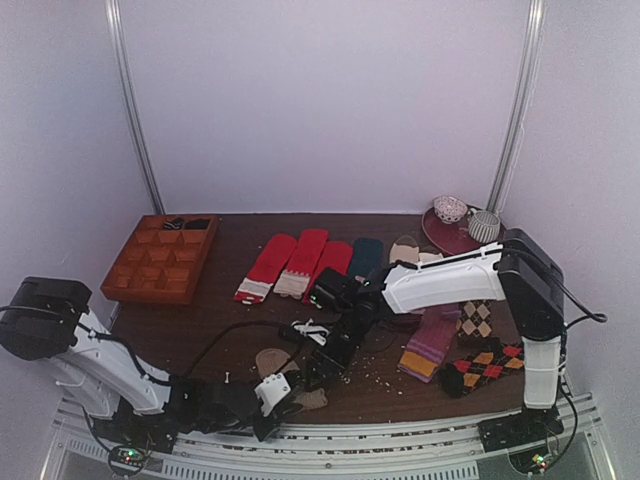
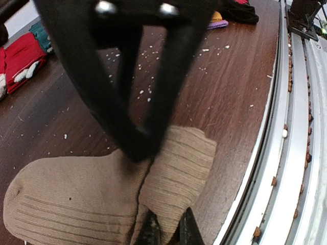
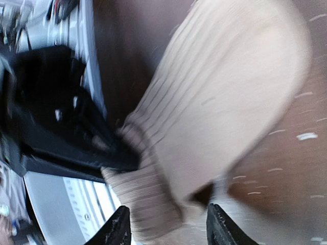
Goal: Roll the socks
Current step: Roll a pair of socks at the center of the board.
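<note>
The tan-brown socks (image 1: pixel 272 360) lie flat near the table's front edge, ribbed cuff toward the rail. In the left wrist view the socks (image 2: pixel 71 194) fill the lower frame. My left gripper (image 2: pixel 168 228) is shut on a fold of the cuff (image 2: pixel 179 173); in the top view it (image 1: pixel 284 400) sits at the near end of the socks. My right gripper (image 3: pixel 166 224) is open, its fingertips straddling the cuff end of the socks (image 3: pixel 214 102) just above them. It shows as a black shape (image 2: pixel 138 76) over the socks and in the top view (image 1: pixel 316 374).
A wooden compartment tray (image 1: pixel 160 260) stands at the back left. Red socks (image 1: pixel 290 262), a teal sock (image 1: pixel 365 255), purple-striped socks (image 1: pixel 432 342) and argyle socks (image 1: pixel 486 364) lie around. A plate with cups (image 1: pixel 452 234) is at the back right. A metal rail (image 2: pixel 294 127) borders the front edge.
</note>
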Robot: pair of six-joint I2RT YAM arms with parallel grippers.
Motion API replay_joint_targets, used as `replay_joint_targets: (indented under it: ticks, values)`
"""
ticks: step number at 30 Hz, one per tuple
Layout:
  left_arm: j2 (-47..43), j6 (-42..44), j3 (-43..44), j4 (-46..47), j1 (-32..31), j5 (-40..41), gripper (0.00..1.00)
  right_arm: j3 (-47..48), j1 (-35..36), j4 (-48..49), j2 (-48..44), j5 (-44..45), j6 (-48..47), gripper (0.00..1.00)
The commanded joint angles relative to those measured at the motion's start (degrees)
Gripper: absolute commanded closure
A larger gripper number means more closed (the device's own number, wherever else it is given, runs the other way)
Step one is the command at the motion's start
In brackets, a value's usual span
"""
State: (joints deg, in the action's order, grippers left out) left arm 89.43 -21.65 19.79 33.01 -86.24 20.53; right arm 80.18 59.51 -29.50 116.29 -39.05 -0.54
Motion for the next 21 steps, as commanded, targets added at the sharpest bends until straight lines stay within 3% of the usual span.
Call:
replay_joint_targets:
  ticks: [1,9,18,21]
  values:
    - [1.44,-2.79,-2.98,-7.68,-0.16,-4.11,1.00,2.82,-1.90,5.52,-2.50,2.15,3.20,0.48]
    - [2.23,-2.28,-2.67,-7.70,-0.17,-4.29,1.00,10.97,-1.28,5.00,6.95,6.83,5.02,0.46]
    - [2.84,-2.15,-2.60,-7.22,-0.19,-4.80,1.00,11.67,1.64,8.65,12.68,15.48,7.18,0.44]
    - [3.23,-2.03,-2.36,-7.34,-0.19,-4.98,1.00,12.18,2.88,8.98,13.63,16.83,7.51,0.49]
